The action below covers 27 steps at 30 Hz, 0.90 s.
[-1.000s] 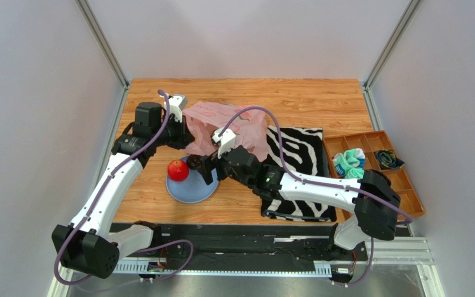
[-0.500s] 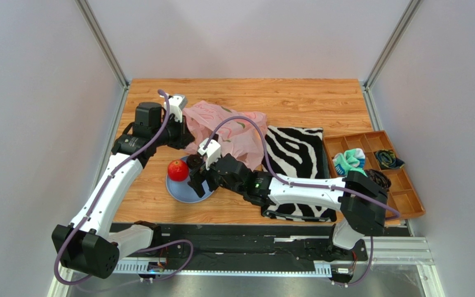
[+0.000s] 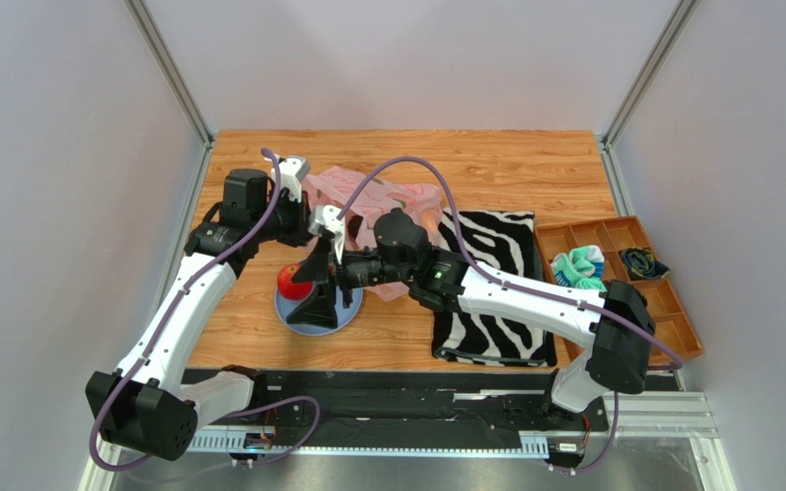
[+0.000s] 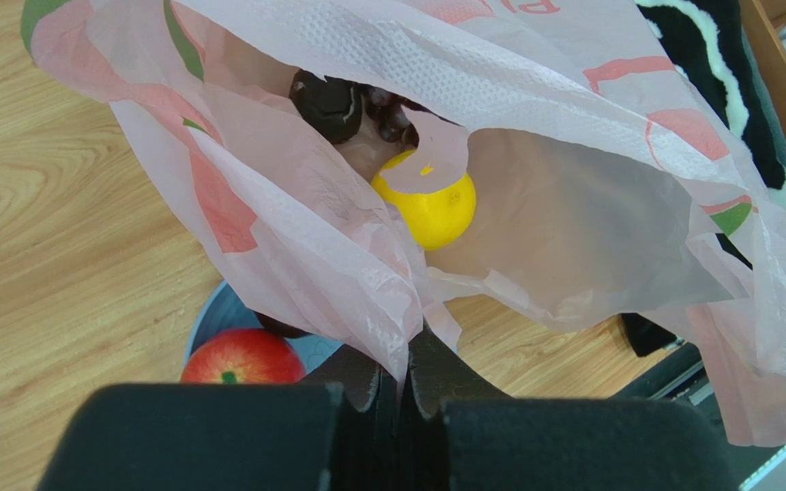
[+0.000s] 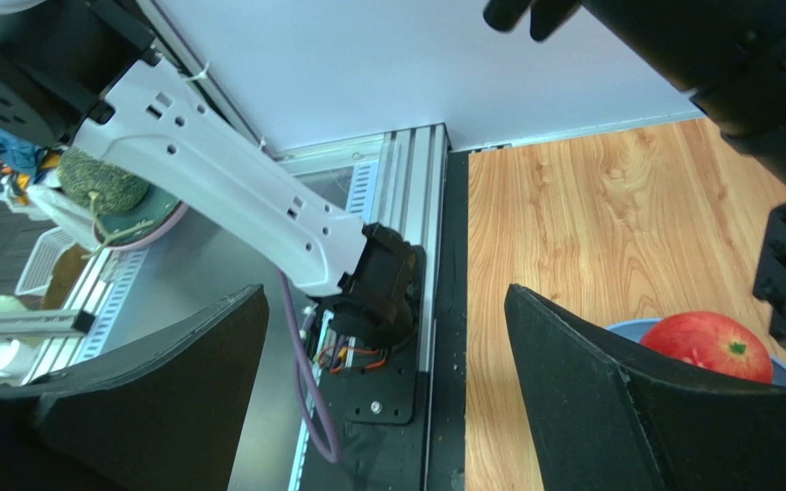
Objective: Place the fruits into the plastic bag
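The pink plastic bag (image 3: 371,205) lies open at mid-table. My left gripper (image 3: 303,230) is shut on its near rim (image 4: 404,348) and holds the mouth open. Inside, the left wrist view shows a yellow citrus (image 4: 430,210) and dark grapes (image 4: 351,102). A red apple (image 3: 287,276) sits on the blue plate (image 3: 300,317), left of my right gripper (image 3: 317,292), which hovers open and empty over the plate. The apple also shows in the left wrist view (image 4: 241,358) and the right wrist view (image 5: 720,343). A small dark fruit (image 4: 279,327) lies by it, mostly hidden by the bag.
A zebra-striped cloth (image 3: 494,276) lies right of the bag, under my right arm. An orange compartment tray (image 3: 664,297) with cloth items stands at the right edge. My left arm (image 3: 177,307) runs along the table's left side.
My right arm has lifted and swung left, bringing its open gripper from the plate's right edge to above the plate beside the apple. The left gripper and the bag have stayed put.
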### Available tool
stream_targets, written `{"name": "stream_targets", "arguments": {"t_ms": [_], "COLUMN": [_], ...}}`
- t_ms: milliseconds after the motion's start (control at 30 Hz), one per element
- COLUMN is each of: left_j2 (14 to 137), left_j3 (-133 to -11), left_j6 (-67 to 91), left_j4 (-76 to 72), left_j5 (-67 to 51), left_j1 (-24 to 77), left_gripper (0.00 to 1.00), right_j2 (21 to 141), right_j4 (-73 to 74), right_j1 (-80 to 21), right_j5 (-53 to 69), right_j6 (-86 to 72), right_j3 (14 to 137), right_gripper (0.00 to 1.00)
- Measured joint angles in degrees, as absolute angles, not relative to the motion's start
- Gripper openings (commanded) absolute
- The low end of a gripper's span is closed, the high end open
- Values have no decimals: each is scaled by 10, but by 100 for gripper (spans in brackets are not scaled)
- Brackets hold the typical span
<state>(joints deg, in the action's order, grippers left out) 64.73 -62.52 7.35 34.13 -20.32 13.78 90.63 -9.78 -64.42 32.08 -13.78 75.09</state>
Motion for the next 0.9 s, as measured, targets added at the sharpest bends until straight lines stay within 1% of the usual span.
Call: {"name": "stream_targets", "arguments": {"t_ms": [100, 167, 233, 367, 433, 500, 733, 900], "left_j2": [647, 647, 647, 647, 647, 647, 647, 647], "left_j3": [-625, -625, -625, -625, -625, -625, -625, -625], "left_j6": [74, 74, 74, 74, 74, 74, 74, 74], "left_j4": [341, 341, 341, 341, 341, 341, 341, 341], "left_j5": [-203, -203, -203, -202, -202, -203, -202, -202], "left_j1": [138, 138, 138, 138, 138, 138, 138, 138], "left_gripper": [0, 0, 0, 0, 0, 0, 0, 0], "right_j2": [878, 845, 798, 683, 661, 634, 622, 623], "right_j4": [-91, -62, -31, 20, 27, 36, 95, 116], "right_j1": [-624, -614, -608, -609, -609, -609, -615, -619], "right_j5": [323, 291, 238, 87, 55, 9, -79, -119], "right_j6": [-143, -135, -125, -103, -99, -96, -85, -67], "right_j3": [723, 704, 686, 662, 655, 630, 541, 529], "right_gripper": [90, 90, 90, 89, 88, 84, 83, 81]}}
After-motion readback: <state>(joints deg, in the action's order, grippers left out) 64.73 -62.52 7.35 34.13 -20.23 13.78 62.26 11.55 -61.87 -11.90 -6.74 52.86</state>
